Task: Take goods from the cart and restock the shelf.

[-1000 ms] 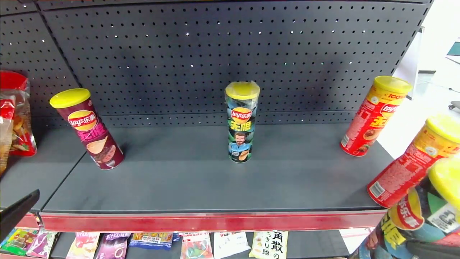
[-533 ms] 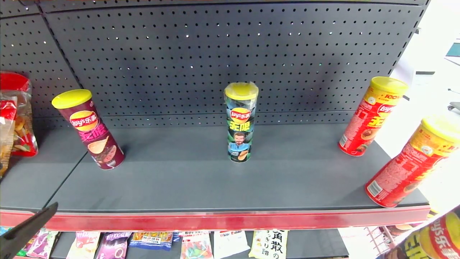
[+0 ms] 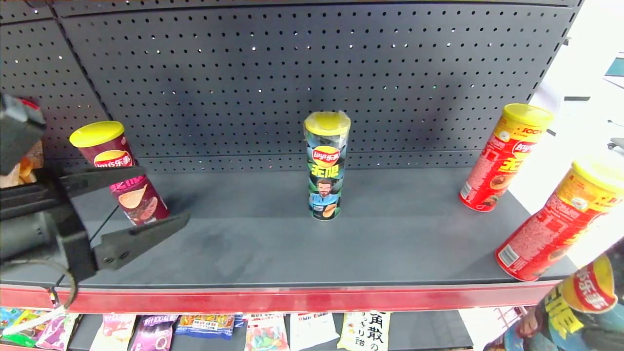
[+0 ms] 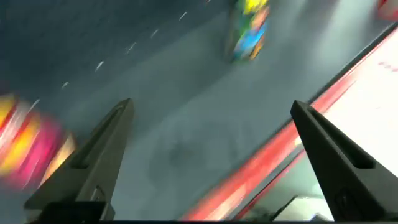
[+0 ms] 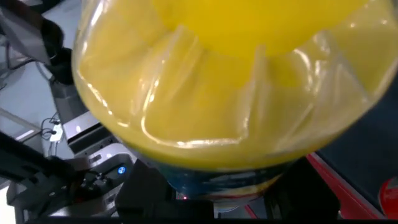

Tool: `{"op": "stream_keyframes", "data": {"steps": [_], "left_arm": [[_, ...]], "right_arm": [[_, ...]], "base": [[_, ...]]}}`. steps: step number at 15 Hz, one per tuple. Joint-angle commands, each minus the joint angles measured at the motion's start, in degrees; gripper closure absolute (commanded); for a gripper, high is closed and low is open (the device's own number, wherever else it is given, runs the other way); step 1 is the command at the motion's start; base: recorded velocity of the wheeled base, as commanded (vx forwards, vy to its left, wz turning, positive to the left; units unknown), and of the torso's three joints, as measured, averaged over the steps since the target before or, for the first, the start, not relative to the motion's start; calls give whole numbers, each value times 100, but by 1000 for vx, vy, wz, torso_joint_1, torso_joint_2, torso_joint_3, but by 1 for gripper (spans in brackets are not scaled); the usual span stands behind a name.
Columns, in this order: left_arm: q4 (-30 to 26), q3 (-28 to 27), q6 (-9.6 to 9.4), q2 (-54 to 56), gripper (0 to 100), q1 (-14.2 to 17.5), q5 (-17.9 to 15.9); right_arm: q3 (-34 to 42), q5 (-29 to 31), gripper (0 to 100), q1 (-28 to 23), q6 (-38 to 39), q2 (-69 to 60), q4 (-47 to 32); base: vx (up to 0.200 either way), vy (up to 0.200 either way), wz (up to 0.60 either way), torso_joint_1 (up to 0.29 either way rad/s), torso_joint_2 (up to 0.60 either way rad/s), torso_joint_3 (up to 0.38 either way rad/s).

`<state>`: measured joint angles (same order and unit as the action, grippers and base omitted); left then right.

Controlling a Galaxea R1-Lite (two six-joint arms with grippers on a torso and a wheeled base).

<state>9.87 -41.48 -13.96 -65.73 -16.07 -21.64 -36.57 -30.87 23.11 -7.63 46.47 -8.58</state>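
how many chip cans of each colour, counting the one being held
purple can: 1
blue-green can: 2, one on the shelf, one in the right gripper
red can: 2
total: 5

The left gripper stands with fingers wide apart over the shelf deck, and open deck runs ahead of it to the upright green-blue chip can. The purple chip can stands close by one finger, apparently outside the gap, though blur leaves that unsure. Past the green-blue can a second open stretch ends at the rear red chip can and the front red chip can. A second green-blue chip can hangs just below the front one. The pegboard closes the back.
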Motion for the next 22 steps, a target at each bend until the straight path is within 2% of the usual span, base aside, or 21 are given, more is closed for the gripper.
{"op": "stream_keyframes", "data": {"steps": [1, 10, 19, 22], "left_arm": [[348, -861, 148, -1601, 0, -564, -174], [1131, -1802, 51, -3209, 0, -933, -359], [1175, -2944, 51, -4281, 0, -1223, -455], [1544, -3226, 60, -4712, 0, -1241, -508]], "right_arm": [[-175, 107, 100, -61, 7, 380, -3], [-597, 107, 100, -105, 25, 908, 6], [-597, 116, 100, -114, 25, 1101, 120], [-597, 125, 100, -114, 25, 1136, 120]], "base": [[0, 0, 0, 0, 0, 0], [0, 0, 0, 0, 0, 0], [0, 0, 0, 0, 0, 0], [0, 0, 0, 0, 0, 0]]}}
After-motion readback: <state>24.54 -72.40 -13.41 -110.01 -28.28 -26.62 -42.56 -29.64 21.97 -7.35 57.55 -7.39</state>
